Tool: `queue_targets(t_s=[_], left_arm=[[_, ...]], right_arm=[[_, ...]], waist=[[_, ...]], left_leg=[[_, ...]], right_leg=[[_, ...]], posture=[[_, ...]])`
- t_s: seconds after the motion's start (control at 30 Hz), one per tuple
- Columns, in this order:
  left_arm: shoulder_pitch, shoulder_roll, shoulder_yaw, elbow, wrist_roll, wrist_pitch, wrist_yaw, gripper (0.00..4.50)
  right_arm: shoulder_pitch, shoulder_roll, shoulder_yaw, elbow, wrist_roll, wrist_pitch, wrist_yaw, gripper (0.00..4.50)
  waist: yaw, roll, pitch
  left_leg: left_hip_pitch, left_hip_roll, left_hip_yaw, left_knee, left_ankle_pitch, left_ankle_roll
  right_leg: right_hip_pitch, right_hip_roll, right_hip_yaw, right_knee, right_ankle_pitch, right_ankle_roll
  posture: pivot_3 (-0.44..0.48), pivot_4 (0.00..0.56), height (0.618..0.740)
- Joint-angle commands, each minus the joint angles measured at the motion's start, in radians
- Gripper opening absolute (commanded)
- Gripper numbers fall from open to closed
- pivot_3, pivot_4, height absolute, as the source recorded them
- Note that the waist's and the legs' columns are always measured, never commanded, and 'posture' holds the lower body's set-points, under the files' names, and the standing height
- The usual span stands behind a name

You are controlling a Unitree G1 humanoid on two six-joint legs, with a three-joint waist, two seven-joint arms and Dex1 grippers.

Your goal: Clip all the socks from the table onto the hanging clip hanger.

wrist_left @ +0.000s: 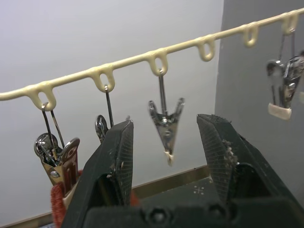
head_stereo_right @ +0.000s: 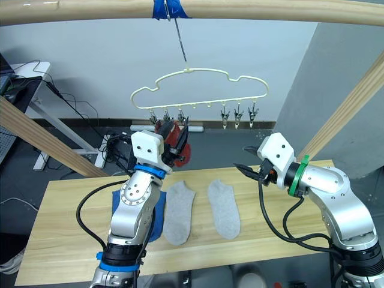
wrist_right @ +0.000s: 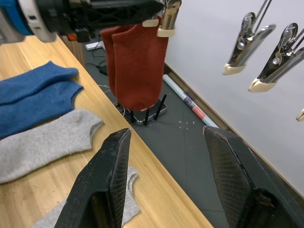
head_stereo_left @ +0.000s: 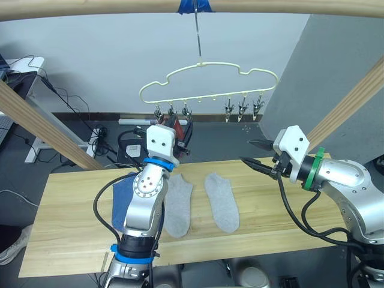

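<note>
Left eye view gives us the cream-yellow clip hanger (head_stereo_left: 208, 78) hanging by its long hook from a wooden pole (head_stereo_left: 120, 8) above the far edge of the desk (head_stereo_left: 288, 222). Our left end effector (wrist_left: 164, 156) is raised up among the clips at the hanger's left end, its two black fingers spread apart with one empty metal clip (wrist_left: 165, 127) hanging between them, gripping nothing. Just beside it, two rust-red socks (wrist_right: 135, 64) hang from the leftmost clips. Our right end effector (wrist_right: 173, 175) hovers above the desk's right part, well apart from the hanger, its fingers also spread wide and empty. On the desk lie two light grey socks (head_stereo_left: 222, 201) side by side near the middle, not touching each other, and two blue socks (wrist_right: 35, 95) to their left, partly hidden behind our left arm. Three more empty clips (head_stereo_left: 243, 109) hang at the hanger's right end.
</note>
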State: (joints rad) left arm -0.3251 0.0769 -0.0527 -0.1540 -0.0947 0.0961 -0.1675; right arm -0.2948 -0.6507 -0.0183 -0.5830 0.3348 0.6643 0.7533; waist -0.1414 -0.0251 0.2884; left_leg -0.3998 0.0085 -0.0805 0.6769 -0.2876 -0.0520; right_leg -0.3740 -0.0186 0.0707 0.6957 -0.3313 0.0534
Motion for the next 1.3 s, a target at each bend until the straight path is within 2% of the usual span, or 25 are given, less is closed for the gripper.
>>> queue_targets(t_s=[0.03,0.77,1.3], left_arm=[[-0.026,-0.005,0.0,0.006,-0.001,-0.034,-0.009,2.32],[-0.121,-0.027,0.005,0.08,0.056,-0.036,0.066,2.32],[-0.142,-0.028,-0.002,0.115,0.07,-0.031,0.067,2.32]], right_arm=[[-0.017,-0.01,-0.028,-0.038,0.021,-0.003,-0.016,2.54],[-0.013,-0.024,-0.052,-0.056,0.163,0.05,-0.031,2.54],[-0.028,-0.031,-0.062,-0.068,0.245,0.084,-0.046,2.54]], waist=[[0.0,0.0,0.0],[-0.001,0.0,0.0],[-0.001,0.0,0.0]], left_leg=[[0.0,0.0,0.0,0.0,0.0,0.0],[0.0,0.0,0.0,0.0,0.0,0.0],[0.0,0.0,0.0,0.0,0.0,0.0]], right_leg=[[0.0,0.0,0.0,0.0,0.0,0.0],[0.0,0.0,0.0,0.0,0.0,0.0],[0.0,0.0,0.0,0.0,0.0,0.0]], posture=[[-0.266,0.263,0.74],[-0.267,0.267,0.74],[-0.273,0.267,0.74]])
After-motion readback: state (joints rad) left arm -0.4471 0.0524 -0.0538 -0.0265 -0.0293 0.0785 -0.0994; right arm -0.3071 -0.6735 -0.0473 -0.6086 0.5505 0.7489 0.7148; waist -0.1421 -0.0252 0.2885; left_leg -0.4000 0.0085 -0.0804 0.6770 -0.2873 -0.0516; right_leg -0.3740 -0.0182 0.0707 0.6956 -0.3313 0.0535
